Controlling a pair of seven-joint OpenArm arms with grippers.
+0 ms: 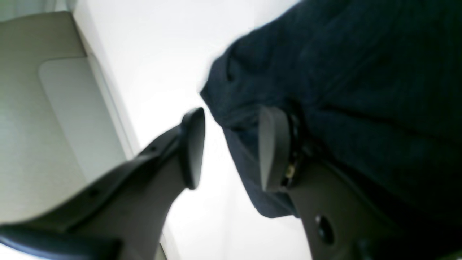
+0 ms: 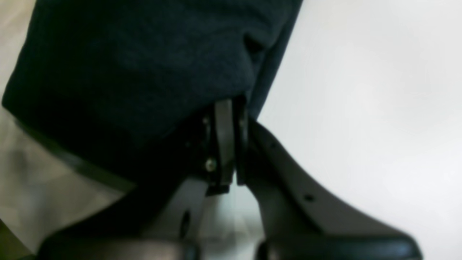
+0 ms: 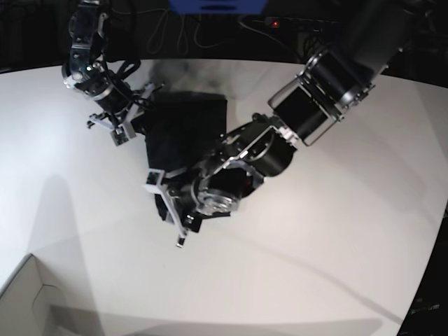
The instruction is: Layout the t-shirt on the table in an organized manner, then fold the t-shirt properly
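Note:
The black t-shirt lies folded on the white table, between my two arms. My left gripper is open at the shirt's near corner. A fold of the t-shirt rests against the inner side of one of its fingers, and the other finger stands over bare table. In the base view the left gripper sits at the shirt's lower left end. My right gripper is shut on the edge of the t-shirt, at its far left side, where the right gripper meets the cloth.
A pale cardboard box corner sits at the table's near left edge, and the box also shows beside the left gripper. Cables and dark equipment run behind the table's far edge.

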